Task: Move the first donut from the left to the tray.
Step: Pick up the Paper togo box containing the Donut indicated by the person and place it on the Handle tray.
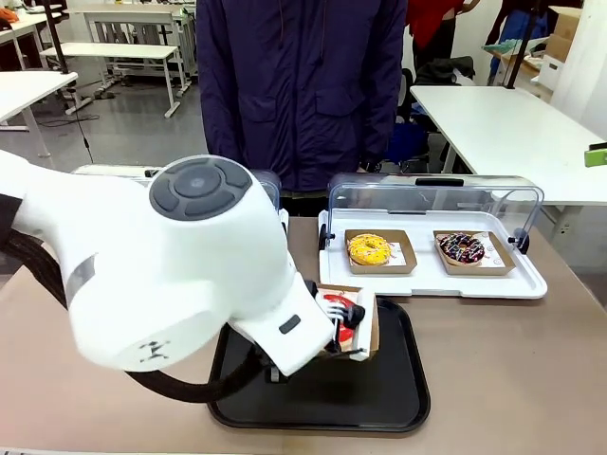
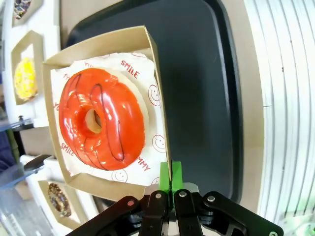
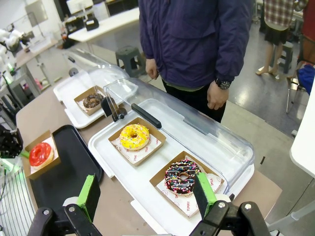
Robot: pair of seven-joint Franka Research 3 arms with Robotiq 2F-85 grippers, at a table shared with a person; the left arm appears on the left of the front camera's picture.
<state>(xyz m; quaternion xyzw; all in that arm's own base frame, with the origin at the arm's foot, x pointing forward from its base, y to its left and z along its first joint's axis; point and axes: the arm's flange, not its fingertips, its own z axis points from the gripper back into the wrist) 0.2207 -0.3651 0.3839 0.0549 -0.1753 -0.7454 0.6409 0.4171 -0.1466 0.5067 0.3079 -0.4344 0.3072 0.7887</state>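
Left hand [image 2: 170,183] was clenched on the holder's [image 2: 160,73] edge, red donut [image 2: 101,119] just beyond its fingertips, over the black tray [image 2: 206,88]. Right hand [image 3: 147,194] hung released, above the desk.

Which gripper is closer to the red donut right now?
Left. The left gripper is shut on the cardboard holder carrying the red donut over the black tray. The right gripper hangs open, apart.

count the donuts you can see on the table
4. The red-glazed donut sits in its holder, pinched by the left gripper over the black tray. A yellow donut and a sprinkled chocolate donut share the near white tray; a brown donut is in the farther one.
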